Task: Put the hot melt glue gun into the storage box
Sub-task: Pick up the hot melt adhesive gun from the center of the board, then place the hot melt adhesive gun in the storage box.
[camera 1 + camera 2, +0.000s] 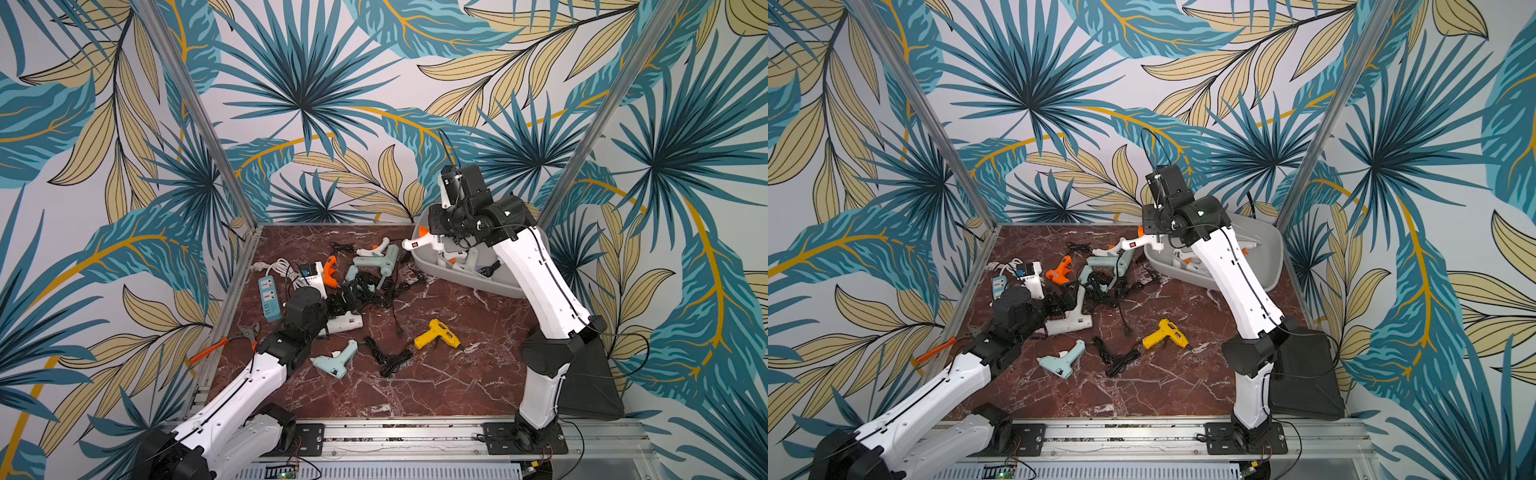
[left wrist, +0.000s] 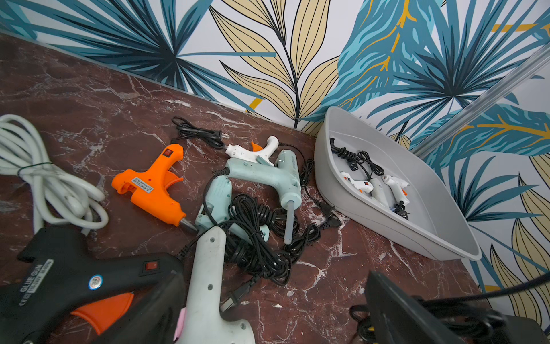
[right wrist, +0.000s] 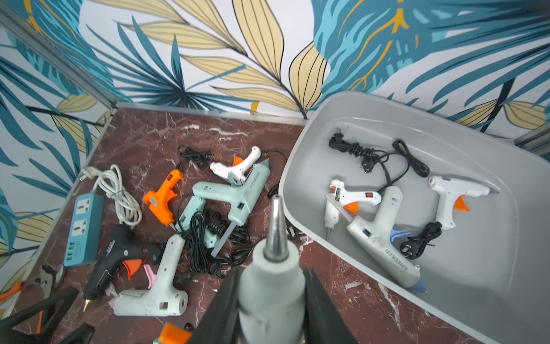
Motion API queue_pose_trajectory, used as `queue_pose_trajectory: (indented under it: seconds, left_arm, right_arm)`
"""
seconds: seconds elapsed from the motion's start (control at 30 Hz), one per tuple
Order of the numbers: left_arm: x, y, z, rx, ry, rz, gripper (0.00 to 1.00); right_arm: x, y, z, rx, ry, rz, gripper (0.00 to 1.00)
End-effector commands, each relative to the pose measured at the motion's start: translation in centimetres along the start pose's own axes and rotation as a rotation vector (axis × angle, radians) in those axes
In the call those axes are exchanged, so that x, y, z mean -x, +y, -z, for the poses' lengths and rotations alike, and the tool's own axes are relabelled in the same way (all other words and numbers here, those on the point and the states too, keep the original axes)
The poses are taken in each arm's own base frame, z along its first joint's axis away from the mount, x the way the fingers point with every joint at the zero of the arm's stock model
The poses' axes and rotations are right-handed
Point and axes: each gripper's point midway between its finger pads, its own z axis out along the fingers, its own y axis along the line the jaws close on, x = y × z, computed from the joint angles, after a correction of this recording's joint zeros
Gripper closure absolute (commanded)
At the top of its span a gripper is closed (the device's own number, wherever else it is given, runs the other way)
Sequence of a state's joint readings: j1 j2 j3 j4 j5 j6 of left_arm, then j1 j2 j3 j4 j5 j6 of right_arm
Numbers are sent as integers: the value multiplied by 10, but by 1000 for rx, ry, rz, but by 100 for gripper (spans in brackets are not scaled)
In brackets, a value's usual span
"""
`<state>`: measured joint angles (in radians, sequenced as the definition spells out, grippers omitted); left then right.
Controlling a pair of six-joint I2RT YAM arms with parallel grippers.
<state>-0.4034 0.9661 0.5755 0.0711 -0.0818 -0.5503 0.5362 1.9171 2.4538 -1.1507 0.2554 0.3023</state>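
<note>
- Gripping a white hot melt glue gun (image 1: 422, 242) in the right gripper (image 3: 272, 277): clenched on both sides of the body, metal nozzle sticking out front, orange trigger and red switch showing.
- Holding it in the air at the left end of the storage box (image 1: 465, 279); in both top views handle end out past the rim toward the clutter, nozzle pointing down below the gripper. Cannot tell whether touching the rim.
- Not yet down inside the box.
- Box at the far right corner of the table (image 1: 415, 386), against the back wall.
- Already inside: small white gun (image 3: 354, 195), second small white gun (image 3: 455, 193), both with orange triggers, plus a bigger white gun (image 3: 384, 238) with a blue trigger, bundled black cords around them.
- Nothing in the left gripper (image 2: 272, 277): released, spread wide, low over the near-left part of the clutter.
- Between its fingers: handle of an off-white gun (image 2: 208, 283); right at one finger a black gun (image 2: 59, 280), contact unclear.
- Loose on the table: orange gun (image 1: 330, 272), mint guns (image 1: 382, 259) tangled in black cords, lone mint gun (image 1: 336, 360) nearer the front, yellow gun (image 1: 436, 336) well apart from the pile.
- Left edge: blue power strip (image 1: 268, 297) with a coiled white cable (image 3: 125, 202); orange-handled cutters (image 1: 216, 346) on the frame rail.
- Right edge: black case (image 1: 590, 382) just beside the right arm.
</note>
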Motion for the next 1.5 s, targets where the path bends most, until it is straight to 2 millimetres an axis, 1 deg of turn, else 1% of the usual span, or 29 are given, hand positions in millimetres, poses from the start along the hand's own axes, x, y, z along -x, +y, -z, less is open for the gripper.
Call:
queue_pose_trajectory:
  seconds: [0.0, 0.1, 0.17, 0.27, 0.37, 0.47, 0.57, 0.73, 0.87, 0.97, 1.03, 1.17, 1.33, 1.47]
  left_arm:
    - [0, 4, 2, 3, -8, -2, 0]
    - [1, 4, 2, 3, -10, -3, 0]
    - [1, 4, 2, 2, -12, -2, 0]
    - [0, 3, 1, -7, -9, 3, 0]
    - [-1, 3, 1, -8, -4, 5, 0]
    - [-3, 4, 1, -3, 1, 1, 0]
    - [-3, 5, 2, 1, 1, -3, 0]
    - [-3, 5, 1, 1, 3, -6, 0]
    - [-4, 6, -1, 3, 7, -6, 0]
    - [-4, 6, -1, 5, 12, -7, 0]
    - [-7, 3, -1, -16, 28, -9, 0]
    - [-7, 3, -1, -11, 29, -13, 0]
    - [-6, 3, 0, -12, 33, -17, 0]
    - [-9, 4, 0, -12, 34, -16, 0]
  right_arm:
    - [3, -20, -5, -65, 9, -36, 100]
    - [25, -45, 3, -125, -63, -100, 100]
    - [43, -65, 7, -165, -124, -164, 100]
    - [67, -96, 8, -193, -209, -274, 100]
    - [87, -129, 11, -252, -301, -368, 100]
    - [102, -156, 18, -342, -390, -422, 100]
    - [112, -171, 26, -410, -460, -449, 100]
    - [121, -191, 38, -541, -546, -465, 100]
    - [126, -203, 40, -635, -594, -462, 100]
    - [129, -207, 36, -674, -615, -447, 100]
    - [127, -208, 25, -691, -602, -435, 100]
    - [119, -210, -1, -722, -567, -409, 100]
    - [113, -192, -21, -786, -533, -305, 100]
    - [96, -189, -43, -819, -477, -270, 100]
